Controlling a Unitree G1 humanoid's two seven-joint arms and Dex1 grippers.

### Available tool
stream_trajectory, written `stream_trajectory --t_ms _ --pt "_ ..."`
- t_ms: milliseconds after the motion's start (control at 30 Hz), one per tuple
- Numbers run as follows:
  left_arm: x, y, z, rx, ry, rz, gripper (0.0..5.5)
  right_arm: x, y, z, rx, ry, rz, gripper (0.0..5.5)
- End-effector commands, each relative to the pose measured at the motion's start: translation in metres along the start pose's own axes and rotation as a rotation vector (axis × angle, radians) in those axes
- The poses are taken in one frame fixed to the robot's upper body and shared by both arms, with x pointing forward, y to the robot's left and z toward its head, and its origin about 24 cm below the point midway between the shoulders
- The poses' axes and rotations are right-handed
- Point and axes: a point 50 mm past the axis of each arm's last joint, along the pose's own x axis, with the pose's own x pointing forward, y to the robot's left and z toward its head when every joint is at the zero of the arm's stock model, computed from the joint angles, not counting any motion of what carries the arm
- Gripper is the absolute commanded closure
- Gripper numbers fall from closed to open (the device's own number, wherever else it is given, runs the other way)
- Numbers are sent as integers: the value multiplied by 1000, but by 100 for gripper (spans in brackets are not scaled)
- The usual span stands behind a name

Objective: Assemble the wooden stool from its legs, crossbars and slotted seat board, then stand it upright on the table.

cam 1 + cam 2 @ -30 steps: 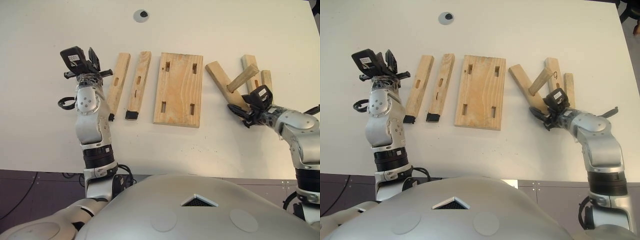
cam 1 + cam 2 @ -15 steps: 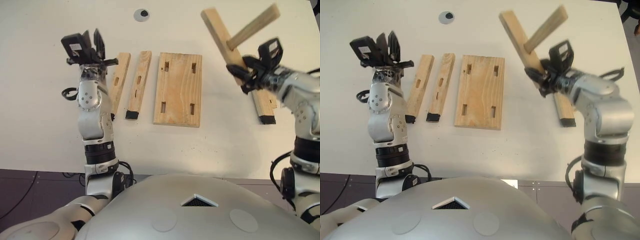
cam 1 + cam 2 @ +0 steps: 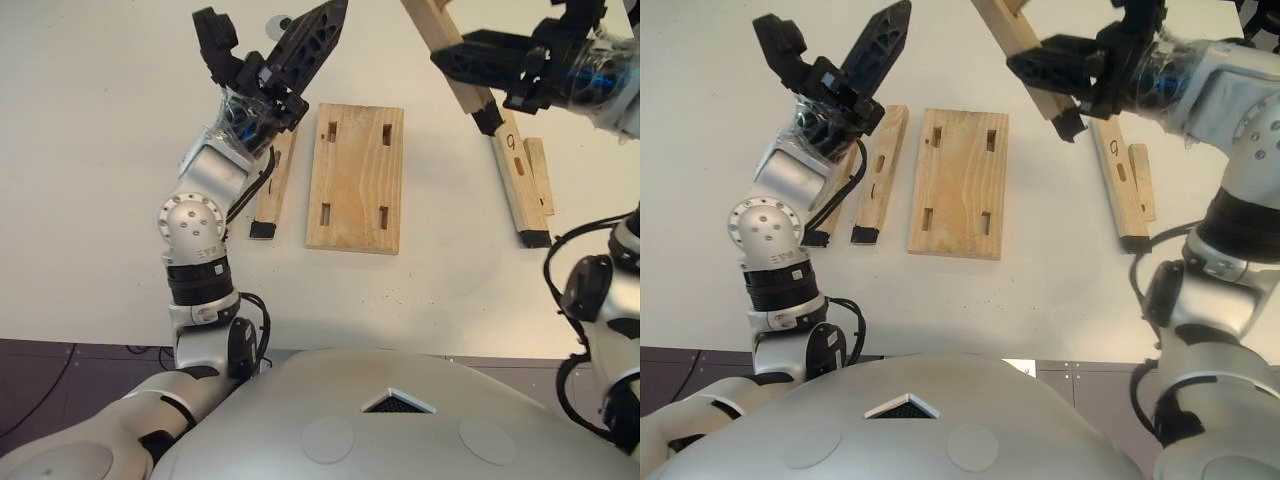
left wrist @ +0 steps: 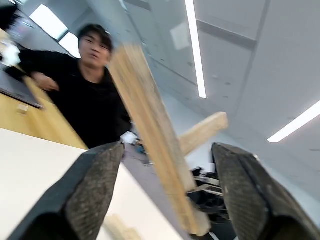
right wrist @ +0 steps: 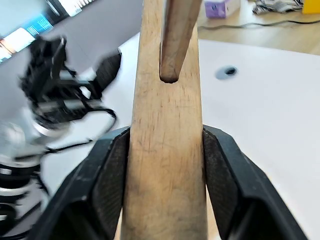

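Note:
The slotted seat board (image 3: 355,178) lies flat mid-table. My right gripper (image 3: 1040,70) is raised above its far right corner, shut on a wooden leg (image 5: 167,125) with a crossbar (image 5: 177,35) plugged into its slot. That leg's black foot (image 3: 487,120) points down toward the table. My left gripper (image 3: 265,45) is lifted high over the left legs, open and holding nothing; in its wrist view the held leg (image 4: 150,150) and crossbar (image 4: 202,132) show beyond its fingers (image 4: 95,190). One loose leg (image 3: 880,170) lies left of the board; a second leg (image 3: 830,205) is mostly hidden by my left arm.
Right of the board lie another leg (image 3: 520,180) and a short crossbar (image 3: 540,175) beside it. A small grey disc (image 3: 283,22) sits at the far side of the white table (image 3: 90,200). The table's front edge (image 3: 400,350) runs close to me.
My right gripper carried the leg with its crossbar higher and leftward. My left arm rose and swung right, over the loose legs, its gripper now pointing up.

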Motion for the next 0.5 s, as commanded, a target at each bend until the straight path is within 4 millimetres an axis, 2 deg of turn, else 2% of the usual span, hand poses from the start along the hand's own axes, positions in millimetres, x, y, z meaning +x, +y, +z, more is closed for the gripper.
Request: stream_trajectory --t_ms 33,167,367,500 --pt "9 -3 9 -66 31 -56 184 7 20 6 19 -55 131 344" --pt "15 -3 17 -155 38 -126 184 14 30 -8 72 -78 205 344" --pt "14 -11 33 -224 8 -212 184 9 40 -18 103 -54 302 344" --pt "7 -11 38 -212 38 -227 257 3 36 -26 126 -22 311 344"
